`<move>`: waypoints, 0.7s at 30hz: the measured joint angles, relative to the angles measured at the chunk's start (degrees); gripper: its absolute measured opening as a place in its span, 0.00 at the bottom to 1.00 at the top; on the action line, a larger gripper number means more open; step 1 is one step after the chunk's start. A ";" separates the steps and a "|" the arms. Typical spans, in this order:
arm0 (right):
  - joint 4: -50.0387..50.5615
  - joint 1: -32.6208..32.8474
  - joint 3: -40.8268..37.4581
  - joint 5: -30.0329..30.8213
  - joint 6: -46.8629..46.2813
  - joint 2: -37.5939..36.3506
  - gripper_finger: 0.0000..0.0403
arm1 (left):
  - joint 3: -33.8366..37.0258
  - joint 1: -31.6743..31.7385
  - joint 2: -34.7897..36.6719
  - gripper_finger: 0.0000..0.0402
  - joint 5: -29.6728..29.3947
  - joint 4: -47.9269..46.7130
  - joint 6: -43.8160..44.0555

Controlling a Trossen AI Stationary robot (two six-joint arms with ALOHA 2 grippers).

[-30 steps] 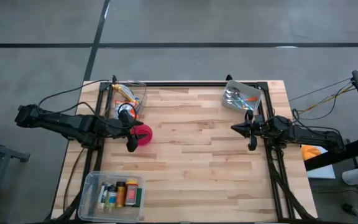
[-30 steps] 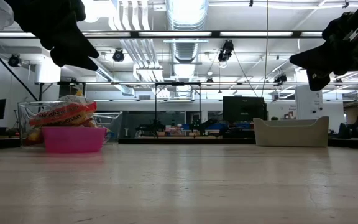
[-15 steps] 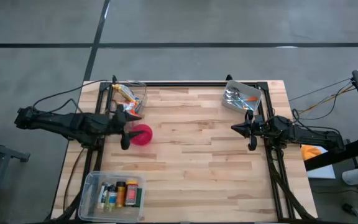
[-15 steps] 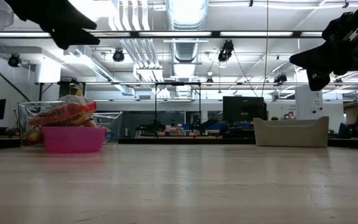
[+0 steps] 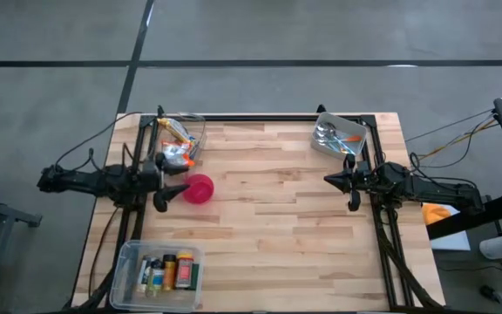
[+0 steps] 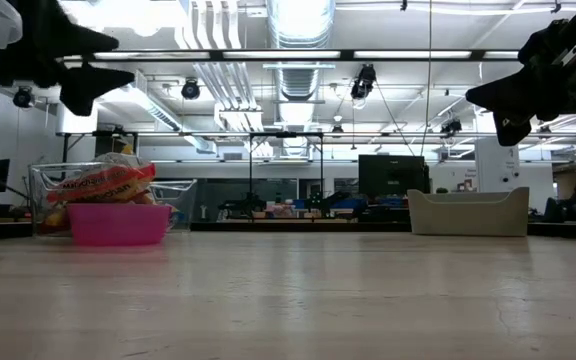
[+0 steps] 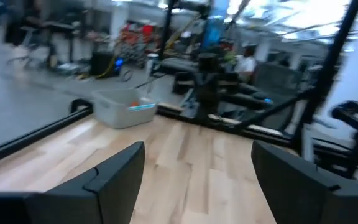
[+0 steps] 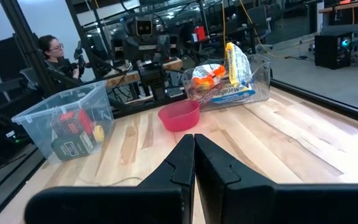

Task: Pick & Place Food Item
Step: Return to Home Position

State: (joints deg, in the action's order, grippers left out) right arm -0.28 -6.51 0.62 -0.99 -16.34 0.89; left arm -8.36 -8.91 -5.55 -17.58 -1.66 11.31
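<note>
Bagged food items [image 5: 178, 144] lie piled in a clear container [image 5: 192, 129] at the table's far left; they also show in the right wrist view [image 8: 224, 81]. A pink bowl [image 5: 200, 189] stands on the wood just in front of the container [image 6: 118, 223]. My left gripper [image 5: 171, 194] hangs level at the table's left edge, just left of the bowl, open with nothing between its fingers [image 7: 197, 180]. My right gripper [image 5: 329, 180] hangs level at the right edge, shut and empty [image 8: 193, 158].
A grey tray [image 5: 338, 137] with utensils sits at the far right. A clear bin [image 5: 158, 269] of bottles stands at the near left corner. Bare wood lies between the two arms. A person [image 8: 50, 48] sits beyond the table.
My left gripper has drawn back from above the pink bowl toward the table's left edge and tipped from slanting down to level. Its fingers stay open. The bowl and the food have not moved.
</note>
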 joint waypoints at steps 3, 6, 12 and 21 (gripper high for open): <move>0.02 0.00 0.00 0.00 0.01 -0.02 0.02 | 3.91 0.00 5.75 0.74 2.87 0.59 -1.02; -0.05 0.03 0.00 -0.14 0.02 -0.02 0.02 | 6.91 -0.05 5.37 0.74 4.84 3.91 -0.97; -0.14 -0.01 0.00 -0.28 0.01 0.37 0.02 | 8.16 -0.19 5.42 0.74 10.38 3.80 -4.14; -0.08 -0.01 0.00 -0.34 0.02 0.43 0.02 | 8.18 -0.15 5.43 0.74 10.14 3.79 -3.95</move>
State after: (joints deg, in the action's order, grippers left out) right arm -0.36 -6.52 0.62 -1.34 -16.32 1.31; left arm -0.19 -9.06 -0.12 -7.44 2.14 7.36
